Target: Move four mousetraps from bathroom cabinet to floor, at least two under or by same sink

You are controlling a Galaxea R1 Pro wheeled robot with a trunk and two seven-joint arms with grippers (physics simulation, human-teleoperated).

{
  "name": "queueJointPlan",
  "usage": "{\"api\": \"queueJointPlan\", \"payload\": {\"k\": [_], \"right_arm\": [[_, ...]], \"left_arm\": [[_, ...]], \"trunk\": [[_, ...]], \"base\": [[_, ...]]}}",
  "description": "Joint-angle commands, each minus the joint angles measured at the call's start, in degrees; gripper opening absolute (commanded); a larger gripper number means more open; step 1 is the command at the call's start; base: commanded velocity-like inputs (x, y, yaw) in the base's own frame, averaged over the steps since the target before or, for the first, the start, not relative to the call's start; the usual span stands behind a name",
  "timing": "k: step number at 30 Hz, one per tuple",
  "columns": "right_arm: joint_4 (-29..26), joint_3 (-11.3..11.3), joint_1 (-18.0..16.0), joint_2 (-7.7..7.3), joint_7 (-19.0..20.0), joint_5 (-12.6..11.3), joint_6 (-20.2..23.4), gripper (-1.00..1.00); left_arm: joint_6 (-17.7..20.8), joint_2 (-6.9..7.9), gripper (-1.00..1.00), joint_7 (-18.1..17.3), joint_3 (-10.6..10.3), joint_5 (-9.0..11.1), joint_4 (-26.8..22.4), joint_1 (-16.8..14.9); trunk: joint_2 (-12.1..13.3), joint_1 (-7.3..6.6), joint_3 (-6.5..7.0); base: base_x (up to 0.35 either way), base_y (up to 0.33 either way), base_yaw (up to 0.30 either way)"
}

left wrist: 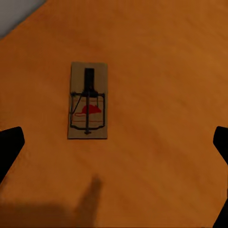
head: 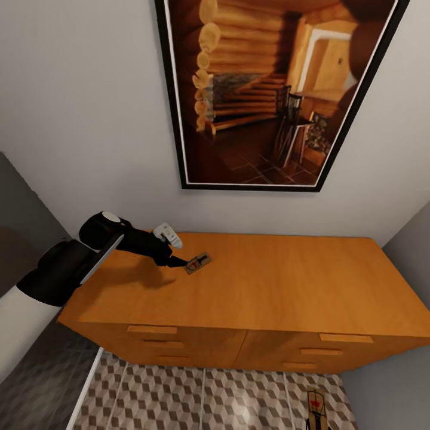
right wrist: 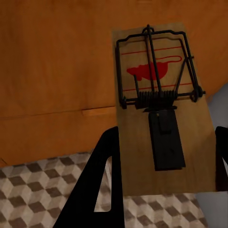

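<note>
Hovering over the orange-brown cabinet [head: 251, 286], the left pincer [head: 181, 261] hangs spread wide and empty, with a mousetrap [left wrist: 88, 101] lying flat on the top surface just ahead of its fingertips. To grasp it well, I judge it should descend centred and clamp the board's long edges, clear of the wire. The right pincer [right wrist: 161, 164] grips a second mousetrap [right wrist: 161, 109] high above the bathroom floor [head: 197, 400].

A: Where was the left end effector [head: 181, 261]?
B: Low over the cabinet [head: 286, 280] top, just beside a mousetrap [head: 198, 263] lying flat there.
A: Any others?
B: Yeah, second mousetrap [head: 315, 407] held up in the right gripper, well above the bathroom floor [head: 197, 400], near the bottom edge.
</note>
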Motion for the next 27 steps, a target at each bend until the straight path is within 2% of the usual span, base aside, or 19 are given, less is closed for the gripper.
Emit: {"api": "queueJointPlan", "payload": {"k": [1, 9, 15, 18, 20, 22, 24, 27], "right_arm": [[0.0, 0.4, 0.0, 0.01, -0.6, 0.2, 0.0, -1.00], [0.1, 0.4, 0.0, 0.04, -0.6, 0.2, 0.0, -1.00], [0.2, 0.4, 0.0, 1.06, -0.7, 0.2, 0.8, -1.00], [0.3, 0.3, 0.0, 1.24, -0.7, 0.2, 4.2, -1.00], [0.4, 0.3, 0.0, 1.09, -0.7, 0.1, 9.9, -1.00], [0.4, 0.2, 0.4, 0.97, -0.4, 0.1, 13.1, -1.00], [0.4, 0.2, 1.2, 0.90, 0.6, 0.0, 15.5, -1.00], [0.4, 0.2, 2.7, 0.83, 4.2, -0.1, 17.6, -1.00]], "left_arm": [[0.4, 0.05, 1.00, 0.2, -0.2, 0.5, 0.0, -0.1], [0.4, 0.05, 1.00, 0.3, -1.1, 0.5, 0.1, -0.1], [0.4, -0.67, 1.00, 0.3, -1.2, 0.5, 1.4, 0.0], [0.4, -1.16, 1.00, 0.2, -1.2, 0.5, 1.7, 0.0], [0.4, -1.59, 1.00, 0.2, -1.2, 0.4, 1.8, 0.0], [0.4, -1.87, 1.00, 0.2, -1.2, 0.4, 1.8, 0.0], [0.4, -2.05, 1.00, 0.2, -1.2, 0.4, 1.8, 0.0], [0.4, -2.19, 1.00, 0.2, -1.2, 0.4, 1.7, 0.0]], "trunk": [[-0.1, 0.05, -0.10], [-0.1, 0.05, -0.10], [-0.1, 0.05, -0.10], [-0.1, 0.05, -0.10], [-0.1, 0.05, -0.10], [-0.1, 0.05, -0.10], [-0.1, 0.05, -0.10], [-0.1, 0.05, -0.10]], "base": [[0.168, 0.000, 0.000], [0.042, 0.000, 0.000], [0.002, 0.000, 0.000], [0.000, 0.000, 0.000], [0.000, 0.000, 0.000], [0.000, 0.000, 0.000], [0.000, 0.000, 0.000], [0.000, 0.000, 0.000]]}}
